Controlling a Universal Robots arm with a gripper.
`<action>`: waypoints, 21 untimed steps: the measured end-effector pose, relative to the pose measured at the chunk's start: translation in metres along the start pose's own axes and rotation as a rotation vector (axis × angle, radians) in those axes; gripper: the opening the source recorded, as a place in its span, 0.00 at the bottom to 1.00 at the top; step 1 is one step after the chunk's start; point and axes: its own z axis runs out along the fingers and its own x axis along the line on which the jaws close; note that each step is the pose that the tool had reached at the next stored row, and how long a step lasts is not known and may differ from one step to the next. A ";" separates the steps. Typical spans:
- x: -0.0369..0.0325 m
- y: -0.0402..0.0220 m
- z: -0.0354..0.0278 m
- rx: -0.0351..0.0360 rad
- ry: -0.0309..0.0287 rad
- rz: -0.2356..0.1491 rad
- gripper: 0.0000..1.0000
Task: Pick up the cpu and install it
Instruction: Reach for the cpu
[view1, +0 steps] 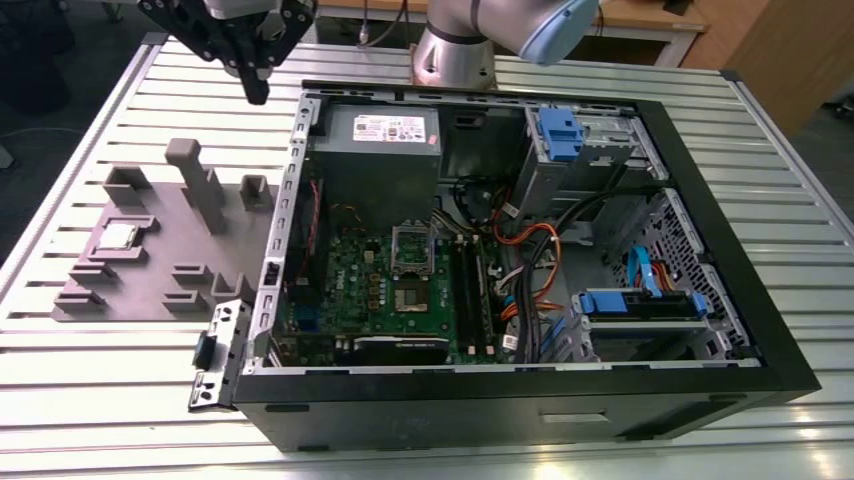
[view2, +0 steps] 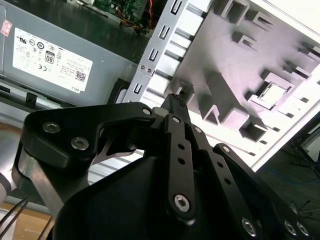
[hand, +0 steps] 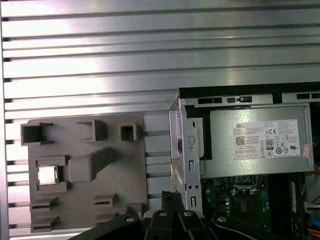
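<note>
Clearance is found on most sides of the black two-finger gripper (view1: 254, 93), whose fingers are drawn together to one narrow tip with nothing held between them. The tip is hung above bare slats of the ribbed aluminium table (view1: 80, 120). Just beside the fingers, toward the exterior view's right, the sheet-metal edge of the open black computer case (view1: 534, 405) is met, and the grey boxy power supply (view1: 380, 150) lies just inside that edge. On the fingers' other side, toward the exterior view's left and nearer that camera, the flat grey plastic fixture plate (view1: 140, 280) is laid on the table. Its tall upright posts are the raised obstacles closest to the tip, and a narrow strip of slats is left between plate and case wall. The green motherboard (view1: 354, 285) is seen low in the case, well apart from the fingers.

The cpu (view1: 120, 236), a small flat square chip with a silvery-grey metal top and thin pale rim, is seated flat in a square walled recess of the fixture plate, beyond the posts from the fingers and well apart from them. In the first wrist view light is caught on its top.
</note>
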 end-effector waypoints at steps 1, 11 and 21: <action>0.0013 -0.0001 0.0000 0.0000 0.0000 0.000 0.11; 0.0104 -0.0008 -0.0002 0.0000 0.0000 0.000 0.11; 0.0270 -0.0031 -0.0005 0.0000 -0.0001 0.000 0.11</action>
